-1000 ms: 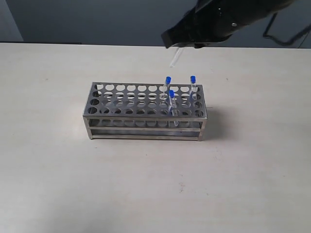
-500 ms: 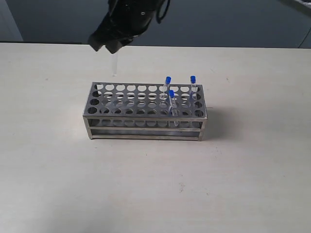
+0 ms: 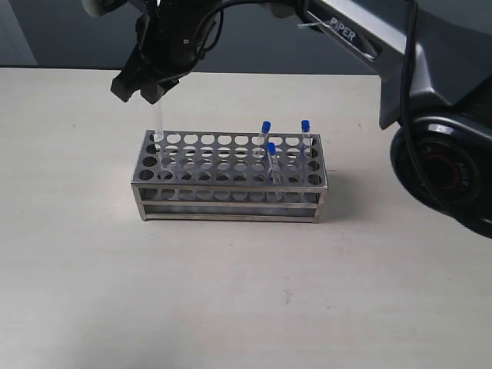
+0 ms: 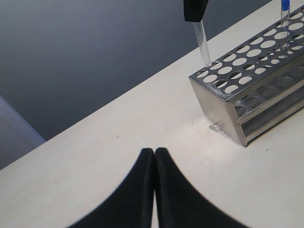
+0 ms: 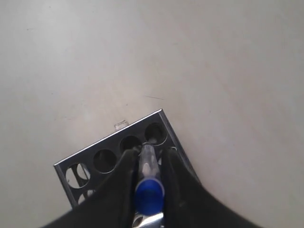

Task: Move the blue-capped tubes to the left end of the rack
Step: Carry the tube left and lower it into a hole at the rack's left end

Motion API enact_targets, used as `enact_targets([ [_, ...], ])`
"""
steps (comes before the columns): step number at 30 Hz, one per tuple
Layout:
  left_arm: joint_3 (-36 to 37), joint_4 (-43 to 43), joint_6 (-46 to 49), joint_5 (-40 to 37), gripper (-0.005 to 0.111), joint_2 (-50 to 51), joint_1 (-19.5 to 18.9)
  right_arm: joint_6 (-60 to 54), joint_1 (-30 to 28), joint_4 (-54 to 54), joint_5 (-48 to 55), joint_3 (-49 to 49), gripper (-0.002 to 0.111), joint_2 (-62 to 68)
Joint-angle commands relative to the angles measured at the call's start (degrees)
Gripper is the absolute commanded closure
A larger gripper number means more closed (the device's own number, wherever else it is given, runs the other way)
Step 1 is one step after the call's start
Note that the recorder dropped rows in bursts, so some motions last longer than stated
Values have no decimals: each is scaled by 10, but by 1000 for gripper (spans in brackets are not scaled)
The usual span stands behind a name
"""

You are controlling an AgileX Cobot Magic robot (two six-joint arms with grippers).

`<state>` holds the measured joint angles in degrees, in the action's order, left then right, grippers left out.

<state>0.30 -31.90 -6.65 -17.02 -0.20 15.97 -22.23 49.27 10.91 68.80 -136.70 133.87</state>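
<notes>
A thin, clear blue-capped tube (image 3: pixel 157 127) hangs upright with its tip at a corner hole on the left end of the shiny perforated steel rack (image 3: pixel 231 197). The black right gripper (image 3: pixel 151 88) pinches it. Three more tubes (image 3: pixel 270 154) stand near the rack's right end. The left gripper (image 4: pixel 155 159) is clenched on nothing over the matte tabletop (image 3: pixel 231 292).

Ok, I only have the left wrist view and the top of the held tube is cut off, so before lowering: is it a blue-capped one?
Observer: Yes. The right wrist view shows the held tube with a blue cap, pinched between the fingers of the right gripper.
Operator: I see just one other tube. How many stand at the far end?
Observer: The exterior view shows three blue-capped tubes, all upright in the right end of the rack.
</notes>
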Motion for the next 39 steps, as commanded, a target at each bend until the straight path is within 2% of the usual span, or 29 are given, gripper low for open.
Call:
enact_targets([
  [1, -3, 1, -3, 3, 106, 2, 2, -3, 0, -2, -16, -4, 109, 6],
  [31, -3, 0, -3, 4, 106, 2, 2, -3, 1, 72, -59, -4, 109, 91],
  [33, -3, 0, -3, 4, 106, 2, 2, -3, 2, 76, -59, -4, 104, 92],
  [34, -3, 0, -3, 4, 106, 2, 2, -3, 2, 77, -58, -4, 97, 92],
  [38, -3, 0, -3, 4, 106, 2, 2, 3, 2, 83, -57, -4, 60, 91],
  [39, -3, 0, -3, 4, 106, 2, 2, 15, 2, 83, -52, -4, 54, 90],
])
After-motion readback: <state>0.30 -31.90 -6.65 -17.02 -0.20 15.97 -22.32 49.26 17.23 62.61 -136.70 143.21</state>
